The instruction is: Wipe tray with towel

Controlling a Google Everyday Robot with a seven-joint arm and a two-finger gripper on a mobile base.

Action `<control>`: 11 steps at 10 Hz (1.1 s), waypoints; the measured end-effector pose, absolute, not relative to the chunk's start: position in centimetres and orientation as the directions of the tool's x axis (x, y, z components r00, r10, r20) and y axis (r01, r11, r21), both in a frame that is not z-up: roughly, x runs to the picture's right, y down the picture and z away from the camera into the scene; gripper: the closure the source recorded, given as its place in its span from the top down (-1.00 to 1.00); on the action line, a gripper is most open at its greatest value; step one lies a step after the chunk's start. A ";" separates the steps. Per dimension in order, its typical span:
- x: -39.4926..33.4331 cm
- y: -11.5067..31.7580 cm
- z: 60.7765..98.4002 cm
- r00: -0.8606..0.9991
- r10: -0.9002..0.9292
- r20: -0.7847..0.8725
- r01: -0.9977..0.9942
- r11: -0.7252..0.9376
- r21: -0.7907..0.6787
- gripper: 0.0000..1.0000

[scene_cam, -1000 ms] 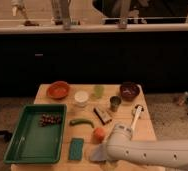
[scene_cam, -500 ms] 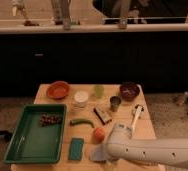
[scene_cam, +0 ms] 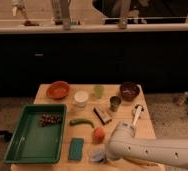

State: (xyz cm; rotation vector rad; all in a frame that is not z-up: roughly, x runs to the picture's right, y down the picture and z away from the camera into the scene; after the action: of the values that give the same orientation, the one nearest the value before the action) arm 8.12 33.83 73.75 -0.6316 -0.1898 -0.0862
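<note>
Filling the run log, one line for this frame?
stage: claw closing | claw: low, right of flat teal towel, apart from it | towel: right of green plastic tray | tray: small dark clump inside

1. I see a wooden table point(scene_cam: 146, 126) standing on a speckled grey floor point(scene_cam: 14, 102).
2. Behind it runs a dark wall point(scene_cam: 87, 60) topped by a pale ledge point(scene_cam: 87, 28).
3. The light is dim and warm.
4. My gripper point(scene_cam: 99, 154) sits low near the table's front edge.

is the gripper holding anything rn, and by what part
Cannot tell: the gripper sits at the front edge of the table, right of the teal cloth.
</note>
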 end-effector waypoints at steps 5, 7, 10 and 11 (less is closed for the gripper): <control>8.6 32.7 72.2 0.972 -0.003 0.234 0.137 0.817 -0.559 -1.00; 8.3 32.1 70.9 0.965 -0.014 0.260 0.158 0.828 -0.538 -1.00; 6.4 30.8 68.0 0.941 -0.046 0.334 0.215 0.844 -0.491 -1.00; 6.0 30.0 66.8 0.932 -0.054 0.360 0.233 0.849 -0.474 -1.00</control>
State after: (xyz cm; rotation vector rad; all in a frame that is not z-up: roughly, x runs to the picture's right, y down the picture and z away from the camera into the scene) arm 5.96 30.03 66.77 -0.5370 -0.3438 -0.1543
